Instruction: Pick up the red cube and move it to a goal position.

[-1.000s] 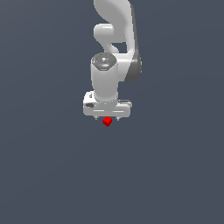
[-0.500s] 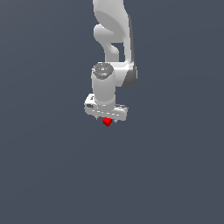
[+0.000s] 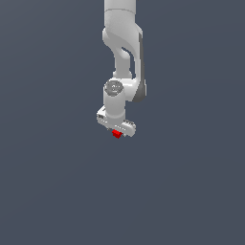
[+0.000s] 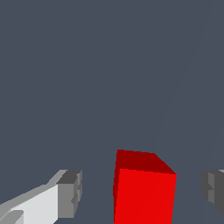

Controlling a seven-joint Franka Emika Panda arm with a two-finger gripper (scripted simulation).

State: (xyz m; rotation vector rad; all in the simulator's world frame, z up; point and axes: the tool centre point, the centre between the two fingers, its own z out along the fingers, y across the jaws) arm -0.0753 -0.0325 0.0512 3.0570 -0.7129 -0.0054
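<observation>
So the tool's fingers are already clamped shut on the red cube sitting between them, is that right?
Not quite. The red cube does sit between the fingers, but the tool is open: the wrist view shows clear gaps on both sides of the cube.

- No readable text, labels, brands, nos. or signs in either view.
- Red cube [image 4: 144, 192]: plain faces, no markings.
- Arm's white casing [image 3: 125, 43]: no lettering legible.
</observation>
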